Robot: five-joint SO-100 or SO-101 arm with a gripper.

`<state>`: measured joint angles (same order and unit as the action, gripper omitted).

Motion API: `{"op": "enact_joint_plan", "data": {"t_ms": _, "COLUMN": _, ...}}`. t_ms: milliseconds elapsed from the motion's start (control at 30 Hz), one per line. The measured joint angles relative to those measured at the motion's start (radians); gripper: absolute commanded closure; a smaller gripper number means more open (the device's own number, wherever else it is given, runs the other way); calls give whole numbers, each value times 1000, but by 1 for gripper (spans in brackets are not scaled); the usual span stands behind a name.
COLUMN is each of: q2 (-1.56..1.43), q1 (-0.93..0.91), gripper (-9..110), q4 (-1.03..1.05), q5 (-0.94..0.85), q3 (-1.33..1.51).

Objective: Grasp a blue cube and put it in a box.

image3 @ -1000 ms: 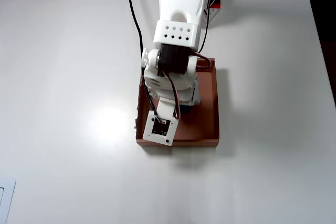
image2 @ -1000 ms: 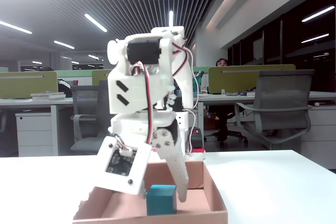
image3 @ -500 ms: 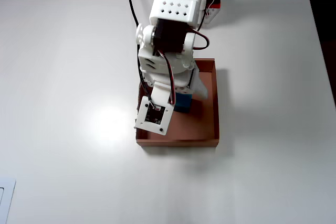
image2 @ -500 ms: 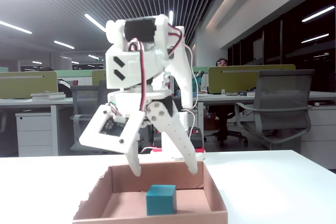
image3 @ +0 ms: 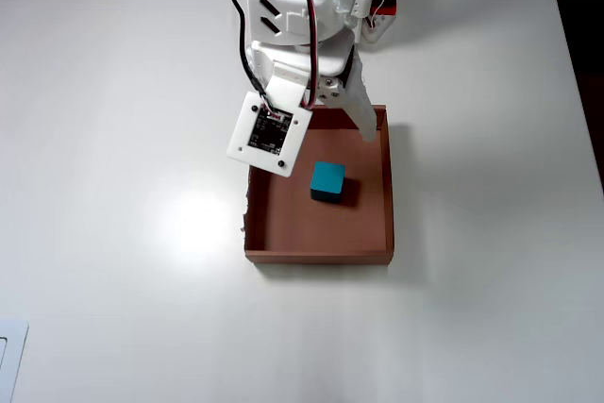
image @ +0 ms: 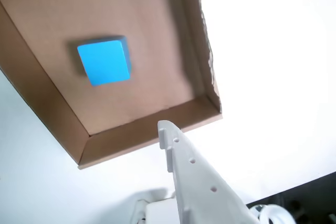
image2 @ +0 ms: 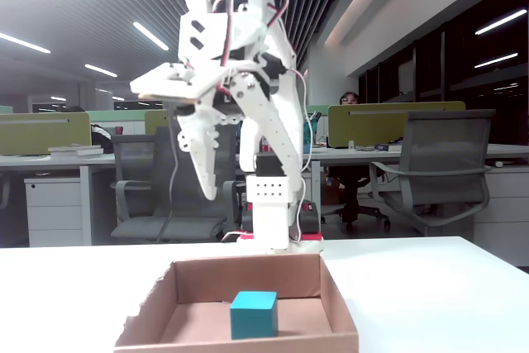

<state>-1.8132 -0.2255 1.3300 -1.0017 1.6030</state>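
The blue cube (image3: pixel 327 180) rests on the floor of the brown box (image3: pixel 388 197), near the middle, with nothing touching it. In the fixed view the cube (image2: pixel 253 313) sits behind the box's front wall (image2: pixel 240 343). My gripper (image3: pixel 321 143) hangs open and empty, high above the box's far end. The fixed view shows the gripper (image2: pixel 248 181) well clear of the box rim, jaws spread wide. From the wrist view I look down on the cube (image: pixel 104 61) inside the box (image: pixel 136 136), and one white finger (image: pixel 176 148) pokes in from below.
The box's ragged torn edge (image: pixel 206 51) faces the bare white table (image3: pixel 123 139). The arm's base (image2: pixel 269 221) stands just behind the box. Office desks and a chair (image2: pixel 430 171) lie beyond the table.
The arm has risen and drawn back from the box interior. The cube stays where it lay on the box floor, now uncovered in the overhead view.
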Motion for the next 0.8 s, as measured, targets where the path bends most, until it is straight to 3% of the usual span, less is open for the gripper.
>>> {"op": "enact_joint_plan", "data": {"t_ms": 467, "q2": -342, "q1": 25, "gripper": 83, "q4": -31, "q5": 0, "q3": 255}}
{"op": "enact_joint_plan", "data": {"t_ms": 800, "q2": -640, "q1": 127, "gripper": 84, "q4": -130, "q5": 2, "q3": 569}}
